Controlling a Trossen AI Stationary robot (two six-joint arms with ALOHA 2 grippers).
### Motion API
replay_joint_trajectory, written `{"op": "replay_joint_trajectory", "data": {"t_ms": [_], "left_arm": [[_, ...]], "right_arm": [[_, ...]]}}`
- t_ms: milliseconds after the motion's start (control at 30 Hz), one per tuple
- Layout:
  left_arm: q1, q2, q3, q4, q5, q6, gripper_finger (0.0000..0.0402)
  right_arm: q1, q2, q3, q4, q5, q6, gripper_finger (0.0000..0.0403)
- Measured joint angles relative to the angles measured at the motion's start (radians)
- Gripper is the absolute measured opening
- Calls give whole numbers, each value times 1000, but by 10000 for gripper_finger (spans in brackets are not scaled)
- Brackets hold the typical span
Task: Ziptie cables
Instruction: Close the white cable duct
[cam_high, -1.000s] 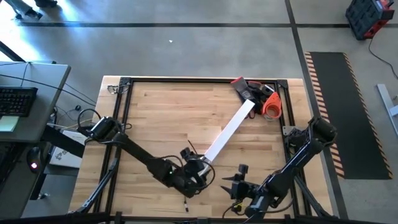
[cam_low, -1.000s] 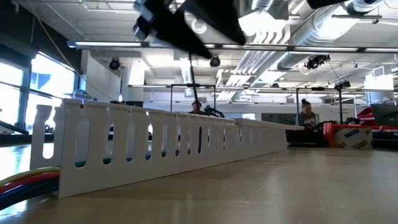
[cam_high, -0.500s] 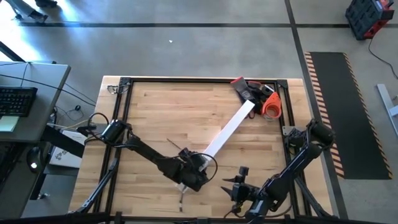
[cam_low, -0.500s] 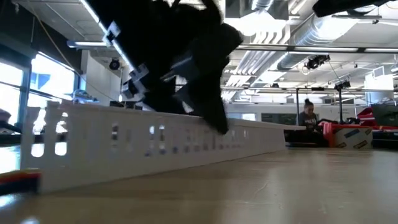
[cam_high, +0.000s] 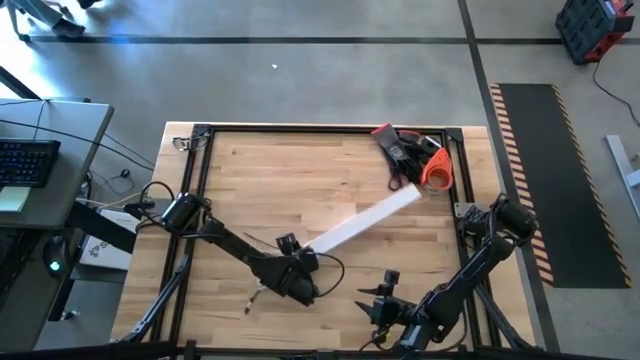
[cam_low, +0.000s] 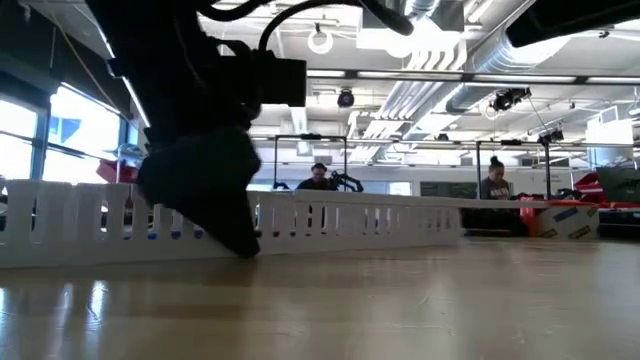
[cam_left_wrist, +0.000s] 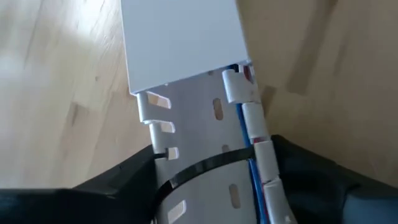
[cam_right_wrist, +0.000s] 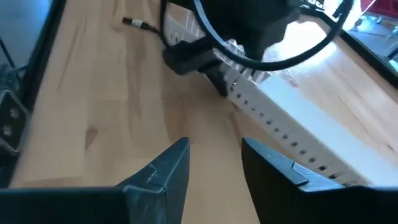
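On the table: the pale wooden table (cam_high: 300, 180) carries a long white slotted plastic channel (cam_high: 365, 218) lying aslant from the middle toward the far right corner.
Heap: red, black and orange tools (cam_high: 415, 155) sit at the far right corner, just beyond the channel's far end.
Left gripper: the left gripper (cam_high: 300, 268) stands at the channel's near end, its dark fingers (cam_left_wrist: 124, 180) spread on either side of the slotted strip; whether they press it I cannot tell.
Right gripper: the right gripper (cam_right_wrist: 214, 163) hovers near the front edge, fingers parted, holding nothing.
Cables: thin blue and red cables (cam_left_wrist: 249, 155) run inside the channel along one wall, under a dark band, probably the ziptie.
Doing it well: keep the channel end steady and square, so the wires stay bunched while the band is drawn tight.
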Motion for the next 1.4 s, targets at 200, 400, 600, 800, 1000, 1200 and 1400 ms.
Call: {"op": "replay_joint_trajectory", "data": {"t_ms": [200, 400, 600, 800, 1000, 1200, 1400], "left_arm": [[-52, -1, -2, -13, -8, 216, 230], [-113, -2, -1, -82, 2, 199, 230], [-139, -2, -2, -92, 16, 190, 234], [-135, -4, -2, -89, 66, 226, 234], [-108, -4, -2, -86, 104, 292, 234], [-62, -4, -6, -77, 164, 392, 234], [-26, -65, -111, 25, 200, 416, 234]], "right_arm": [[-27, -6, 1, -25, -3, -204, 132], [-102, -56, 1, -179, -127, -251, 134], [-249, -133, 2, -342, -486, -337, 189], [-324, -231, 2, -767, -696, -200, 256], [-285, -318, -36, -1129, -785, 151, 222], [-181, -410, -233, -983, -963, 323, 117], [-83, -433, -367, -838, -1044, 481, 28]]}}
